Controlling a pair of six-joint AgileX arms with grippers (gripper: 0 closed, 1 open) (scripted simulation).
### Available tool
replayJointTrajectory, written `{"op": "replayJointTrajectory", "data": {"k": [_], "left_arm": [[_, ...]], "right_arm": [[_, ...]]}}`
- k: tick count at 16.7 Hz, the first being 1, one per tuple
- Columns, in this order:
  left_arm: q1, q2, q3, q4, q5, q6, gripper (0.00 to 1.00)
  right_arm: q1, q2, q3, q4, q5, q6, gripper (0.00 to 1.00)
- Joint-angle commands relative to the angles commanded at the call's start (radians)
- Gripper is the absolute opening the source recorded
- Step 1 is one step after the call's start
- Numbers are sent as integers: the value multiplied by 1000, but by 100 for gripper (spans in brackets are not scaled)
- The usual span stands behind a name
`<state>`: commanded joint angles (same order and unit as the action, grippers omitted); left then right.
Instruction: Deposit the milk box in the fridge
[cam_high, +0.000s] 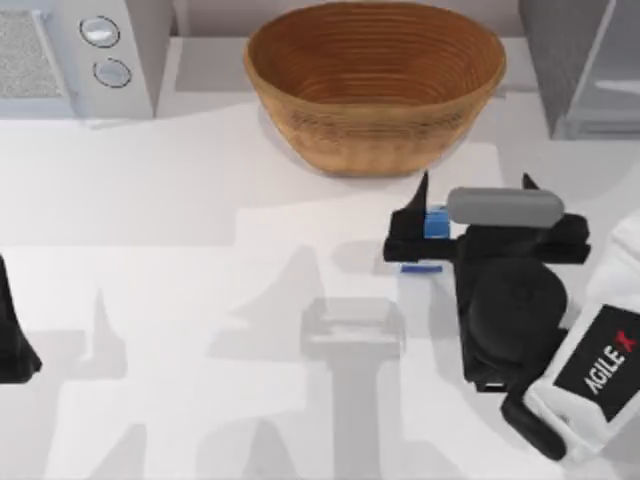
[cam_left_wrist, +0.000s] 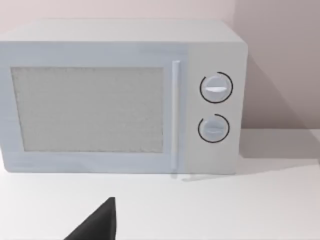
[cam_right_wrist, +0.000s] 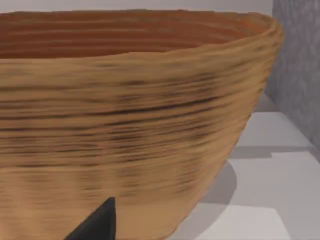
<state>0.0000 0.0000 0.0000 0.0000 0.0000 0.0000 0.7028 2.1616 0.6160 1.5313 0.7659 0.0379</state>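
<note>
Right gripper (cam_high: 474, 197) just in front of the wicker basket (cam_high: 375, 85), fingers spread, milk box (cam_high: 435, 222) beside one finger; left gripper (cam_high: 10, 330) parked far off, can't tell its state.

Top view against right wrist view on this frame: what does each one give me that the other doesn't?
Top view adds: the milk box, a blue patch by the right claw in front of the basket; the microwave at back left; the left claw parked at the left edge.
Right wrist view adds: the wicker basket side on, its outer wall standing on the table.
Both share: the basket and the dark-grey fridge to its right.
</note>
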Motion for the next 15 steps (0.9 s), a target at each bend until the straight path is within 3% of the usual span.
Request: {"op": "replayJointTrajectory", "data": {"k": [7,15], "left_arm": [[0,0,0,0,0,0,100],[0,0,0,0,0,0,100]], "right_arm": [[130,339,99,243,107,-23,100],[126,371,127,234,99,-20,100]]}}
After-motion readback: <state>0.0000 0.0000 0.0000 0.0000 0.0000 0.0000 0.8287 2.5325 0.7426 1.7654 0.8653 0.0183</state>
